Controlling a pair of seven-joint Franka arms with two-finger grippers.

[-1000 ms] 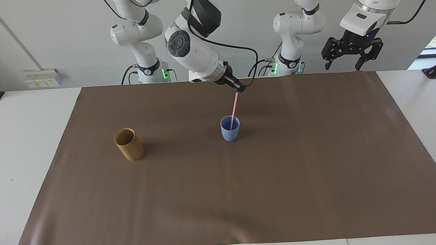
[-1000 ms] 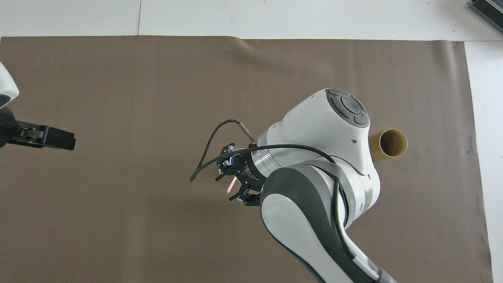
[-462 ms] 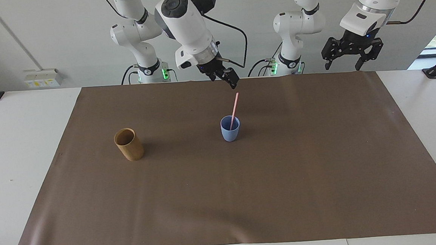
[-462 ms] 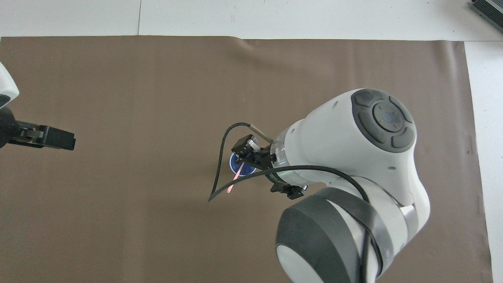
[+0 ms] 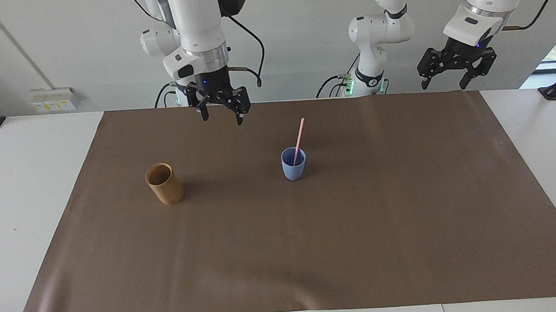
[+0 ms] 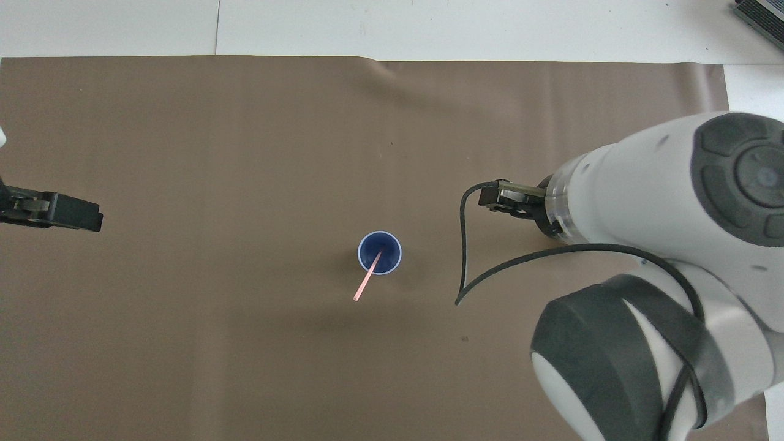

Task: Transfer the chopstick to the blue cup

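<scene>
The light-blue cup stands upright mid-mat, and it also shows in the overhead view. The pale-pink chopstick stands in it, leaning on the rim with its top end toward the robots. My right gripper is open and empty. It hangs high over the mat, toward the right arm's end, well clear of the chopstick. My left gripper is open and empty, waiting high over the left arm's end of the mat.
A tan bamboo cup stands on the brown mat toward the right arm's end. In the overhead view the right arm hides it. White tabletop surrounds the mat.
My right gripper let go of the chopstick, rose and swung away toward the right arm's end. The chopstick stays leaning in the blue cup. The left gripper barely moved.
</scene>
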